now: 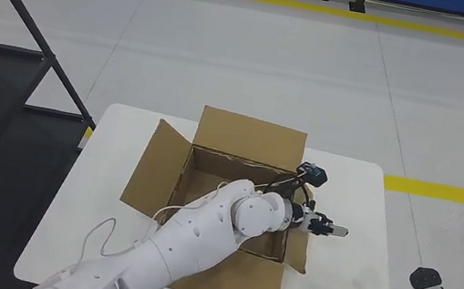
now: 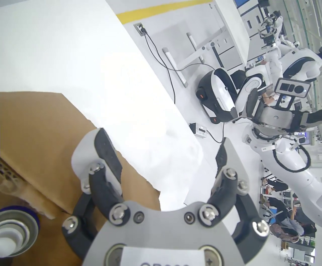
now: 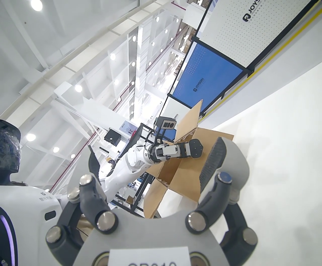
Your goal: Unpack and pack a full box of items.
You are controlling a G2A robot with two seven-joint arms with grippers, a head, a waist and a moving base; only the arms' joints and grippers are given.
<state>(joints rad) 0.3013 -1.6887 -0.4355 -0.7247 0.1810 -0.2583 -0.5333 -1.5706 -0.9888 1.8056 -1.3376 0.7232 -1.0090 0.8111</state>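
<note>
The left gripper [image 1: 329, 227] hangs with its fingers apart and nothing between them, above the side flap [image 2: 37, 121] of the box [image 1: 247, 138], where the cardboard meets the white worktop [image 1: 338, 282]. Its arm lies across the open box. Inside, near the wall under this flap, we see a can [image 2: 15, 234] with a blue rim and a white cap, upright as far as we can tell. The right gripper [image 3: 156, 148] is also spread and empty, well apart from the box, beyond the side of the worktop.

We judge the flap to be the main danger. If the left gripper goes down here, one finger may catch the cardboard edge and push the light box along the worktop, and nothing holds the box. A slanted approach could also knock the can over.
</note>
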